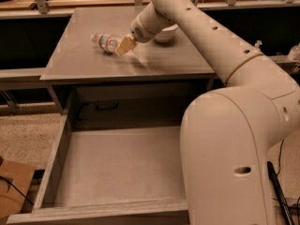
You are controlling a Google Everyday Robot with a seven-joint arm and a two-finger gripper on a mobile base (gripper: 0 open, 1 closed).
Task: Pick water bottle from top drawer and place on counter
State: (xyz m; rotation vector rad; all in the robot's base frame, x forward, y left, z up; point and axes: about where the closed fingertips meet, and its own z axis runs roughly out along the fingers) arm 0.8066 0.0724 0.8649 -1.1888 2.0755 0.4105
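Observation:
The water bottle (106, 42), clear with a white cap and a red-and-white label, lies nearly flat at the left middle of the grey counter (79, 60); its cap points left. My gripper (123, 46) is at the bottle's right end, its tan fingers (125, 44) opening around the bottle's base. I cannot tell whether the bottle touches the counter. The top drawer (61, 149) is pulled wide open below the counter, and its flat grey bottom is bare.
A white bowl (165, 33) stands on the counter just behind my wrist. My arm's large body (229, 158) covers the right side of the drawer. A cardboard box (14, 186) sits on the floor at the lower left. Wooden shelving runs behind the counter.

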